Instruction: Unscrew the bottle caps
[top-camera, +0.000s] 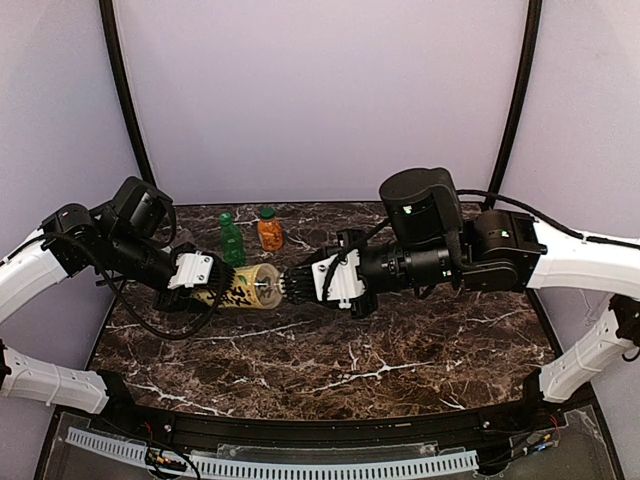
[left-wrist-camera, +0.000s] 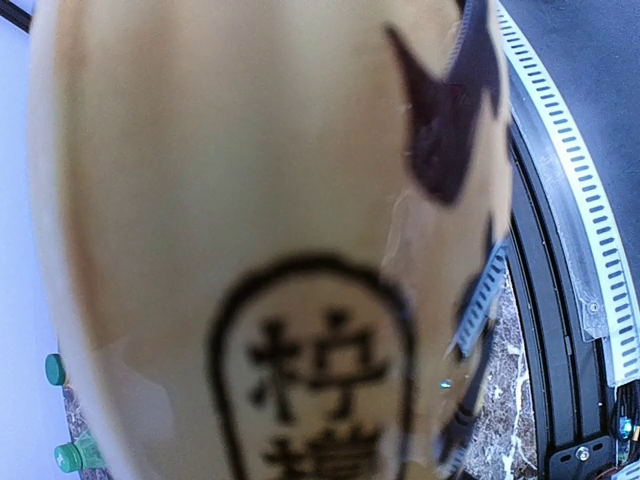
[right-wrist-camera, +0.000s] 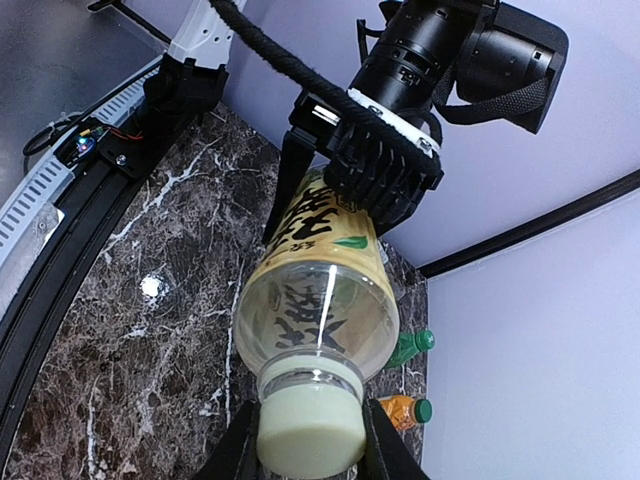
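Pale yellow plastic drink bottle (right-wrist-camera: 318, 300) with a dark-printed label, held lying horizontal and clear of the dark marble-patterned tabletop (top-camera: 400, 360), left of centre in the top view. Its cream screw cap (right-wrist-camera: 308, 432) is turned toward the right gripper (top-camera: 291, 287), whose jaws are closed against the cap's two sides at the bottom edge of the right wrist view. The cap is seen seated on the neck, not yet removed. The body is clamped across its label by the left gripper (right-wrist-camera: 338, 195); by this grip, it is judged, the bottle is prevented from turning while the cap is twisted. The horizontal pose is taken to bring the cap's axis into line with the right wrist's roll. An all-green bottle (top-camera: 231, 240) and a short orange bottle (top-camera: 269, 230) are seen upright and capped near the table's far edge, just above the held bottle in the top view.
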